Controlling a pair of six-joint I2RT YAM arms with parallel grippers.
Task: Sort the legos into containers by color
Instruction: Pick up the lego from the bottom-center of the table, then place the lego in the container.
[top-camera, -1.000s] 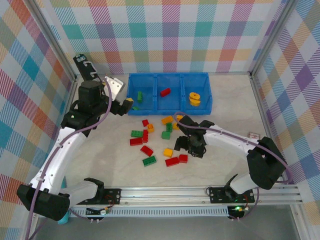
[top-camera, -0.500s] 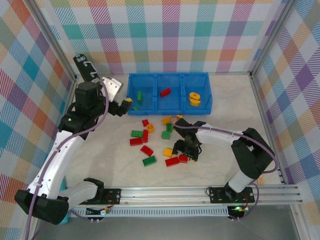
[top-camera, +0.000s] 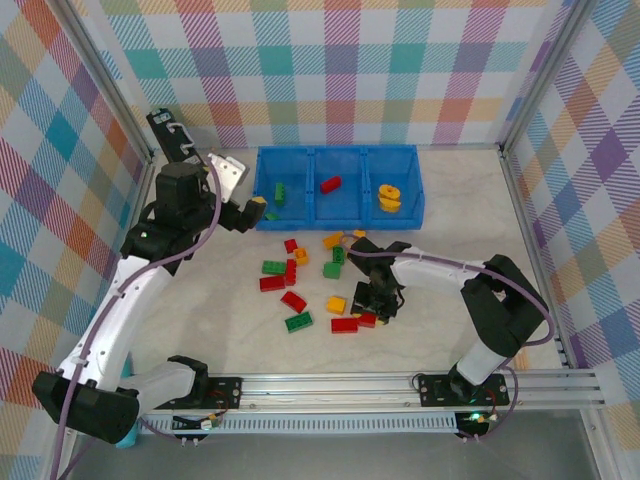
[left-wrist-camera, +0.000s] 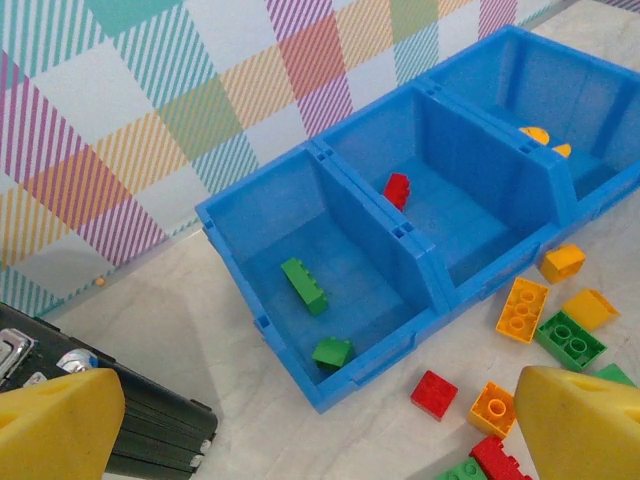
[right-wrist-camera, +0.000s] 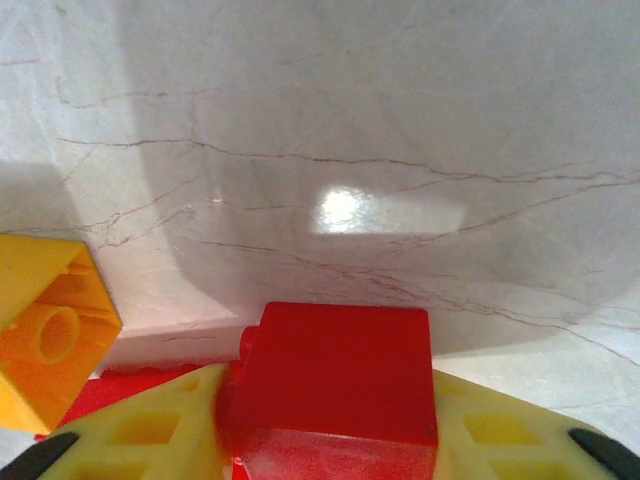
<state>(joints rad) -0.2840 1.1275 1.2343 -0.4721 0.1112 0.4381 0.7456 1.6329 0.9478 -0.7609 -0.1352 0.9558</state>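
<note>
Nearest me, a little right of the worktop's (top-camera: 230, 330) middle, the right gripper (right-wrist-camera: 335, 420) is down at the surface. Its jaws are clamped on a red brick (right-wrist-camera: 340, 370), with a yellow finger (right-wrist-camera: 150, 440) pressed against each side. An orange brick (right-wrist-camera: 50, 335) lies just to its left, clear of the fingers. A flat red one (top-camera: 345, 324) sits close beside the gripper on the same side.

Beyond that, and more to the left, the loose legos (top-camera: 294, 301) are scattered over the middle of the worktop. Red, green and yellow-orange are mixed together, some touching and some apart.

Farther back, the left gripper (left-wrist-camera: 320, 440) hangs above the worktop by the near left corner of the tray (top-camera: 338, 223). Its jaws are spread wide with nothing between them.

The blue tray lies along the far edge, roughly centred, with three square compartments in a row.
- **Left compartment** (left-wrist-camera: 365, 300): two green legos, a long one (left-wrist-camera: 304, 284) near the middle of the floor and a small one (left-wrist-camera: 331, 351) by the front wall.
- **Middle compartment** (left-wrist-camera: 460, 215): a single red lego (left-wrist-camera: 397, 188).
- **Right compartment** (left-wrist-camera: 580, 95): yellow-orange pieces (top-camera: 389, 197) bunched together. I cannot tell how many.

At the far left corner of the worktop, a black bar (top-camera: 172, 135) lies at a slant beside the tray's left end.
</note>
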